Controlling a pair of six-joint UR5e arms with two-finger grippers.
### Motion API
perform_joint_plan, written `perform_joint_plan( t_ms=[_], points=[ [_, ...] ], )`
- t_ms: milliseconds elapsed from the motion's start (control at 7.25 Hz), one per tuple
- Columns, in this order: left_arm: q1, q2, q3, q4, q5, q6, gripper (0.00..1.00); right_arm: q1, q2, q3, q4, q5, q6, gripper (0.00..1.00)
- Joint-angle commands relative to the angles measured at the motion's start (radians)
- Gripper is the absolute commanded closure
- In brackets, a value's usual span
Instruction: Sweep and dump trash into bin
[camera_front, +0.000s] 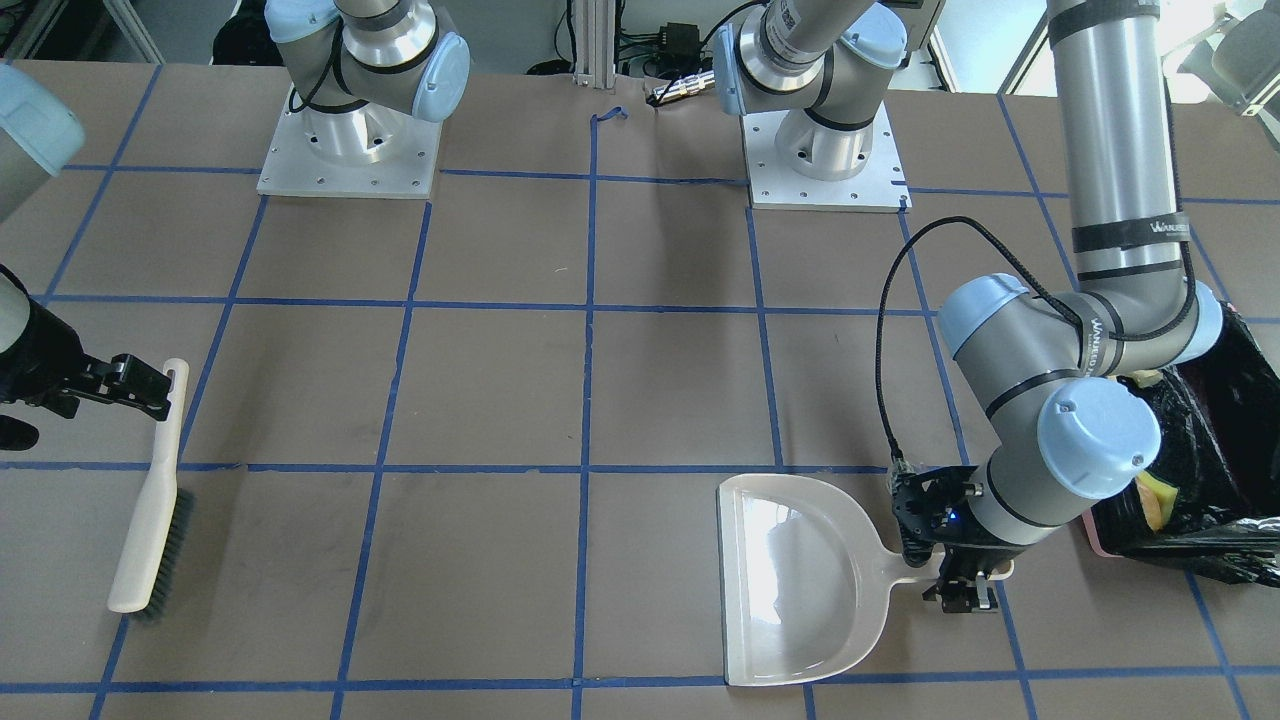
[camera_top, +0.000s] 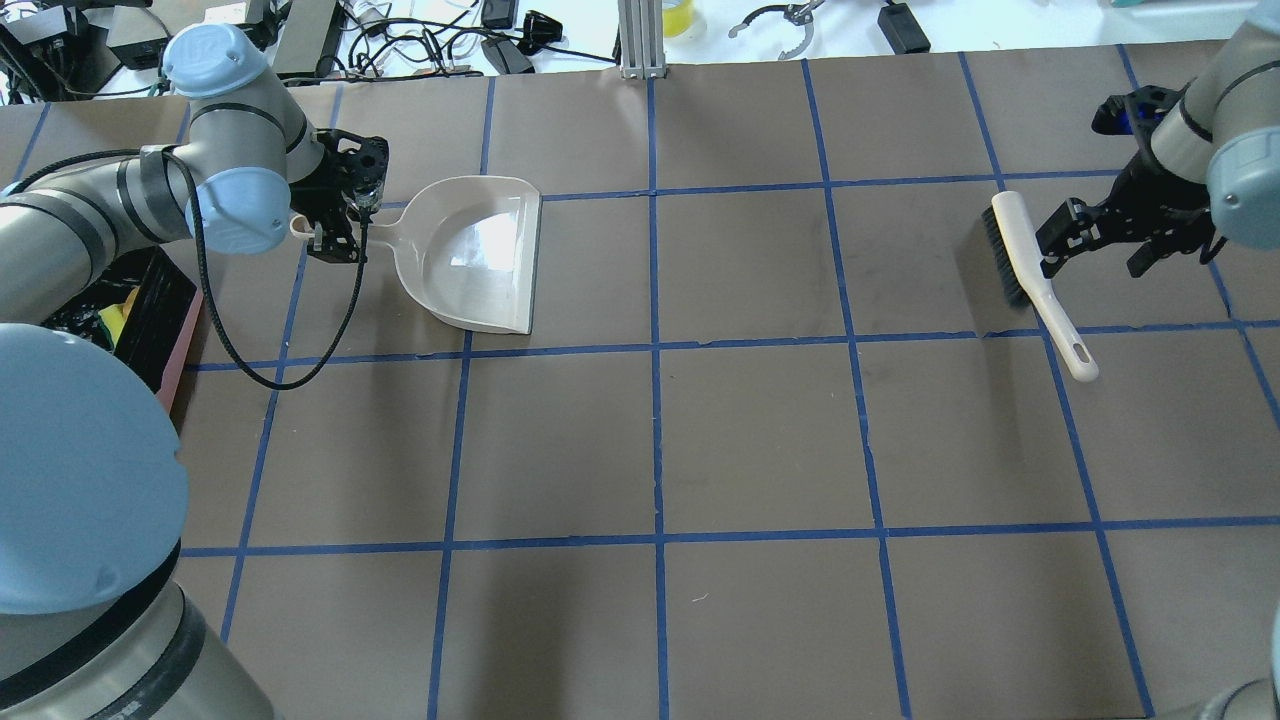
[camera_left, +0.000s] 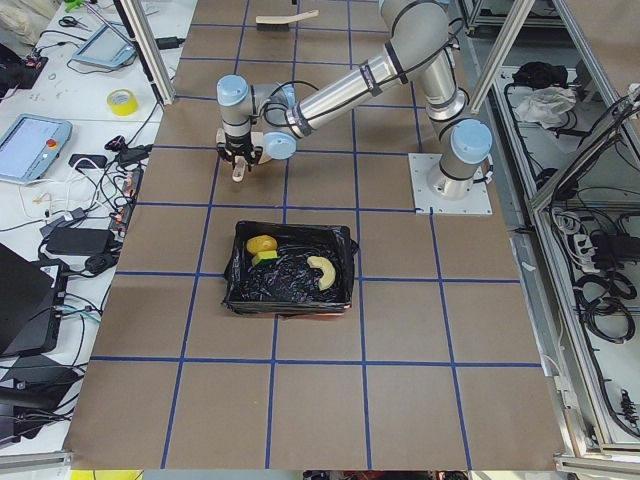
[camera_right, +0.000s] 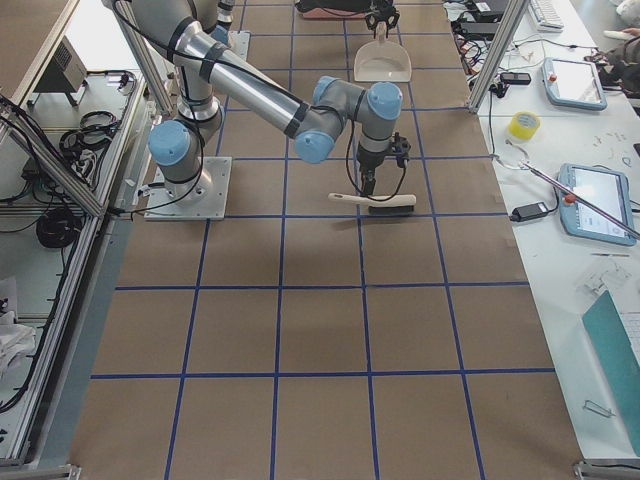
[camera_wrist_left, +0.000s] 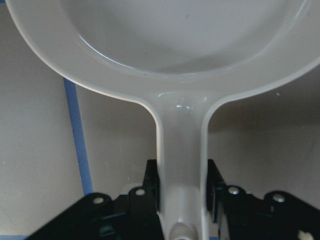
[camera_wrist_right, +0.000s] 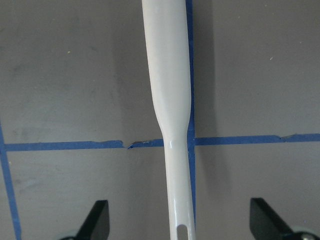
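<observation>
The bin (camera_left: 238, 292), pink with a black bag, holds all the trash: a golden-brown lump (camera_left: 262, 243), a yellow-green scrap (camera_left: 264, 258) and a curved tan croissant-like piece (camera_left: 321, 272). The bin also shows in the front view (camera_front: 1215, 470), behind my left arm. The beige dustpan (camera_top: 480, 255) lies flat and empty on the table. My left gripper (camera_wrist_left: 181, 190) is opening at the dustpan's handle, next to the bin. The brush (camera_top: 1030, 270) lies on the table. My right gripper (camera_wrist_right: 177, 220) is open over the brush handle's end, not touching it.
Blue tape lines grid the brown table. The two arm bases (camera_front: 350, 150) (camera_front: 825, 160) stand on plates at the robot's side. A black cable (camera_top: 250, 350) loops from my left wrist. Benches with tablets and a tape roll (camera_left: 121, 101) run along the far edge.
</observation>
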Motion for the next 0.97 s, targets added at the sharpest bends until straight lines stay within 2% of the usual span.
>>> perform_joint_plan(
  t_ms=[0,138,276,414,552,828],
  points=[
    [-0.044,0.064,-0.003,-0.001,0.006,-0.094,0.15,0.102,-0.019,-0.162,0.237,0.014,0.054,0.00],
    [-0.089,0.136,-0.009,-0.088,0.014,-0.183,0.15,0.185,-0.031,-0.220,0.300,0.013,0.163,0.00],
    [-0.095,0.227,-0.018,-0.231,0.012,-0.329,0.11,0.262,-0.059,-0.256,0.342,0.014,0.236,0.00],
    [-0.095,0.333,-0.043,-0.383,0.017,-0.508,0.01,0.313,-0.109,-0.254,0.351,0.010,0.247,0.00],
    [-0.095,0.434,-0.070,-0.528,0.018,-0.624,0.00,0.328,-0.143,-0.247,0.418,0.014,0.264,0.00],
    [-0.105,0.600,-0.098,-0.627,0.015,-0.894,0.00,0.345,-0.196,-0.244,0.448,0.016,0.264,0.00]
  ],
)
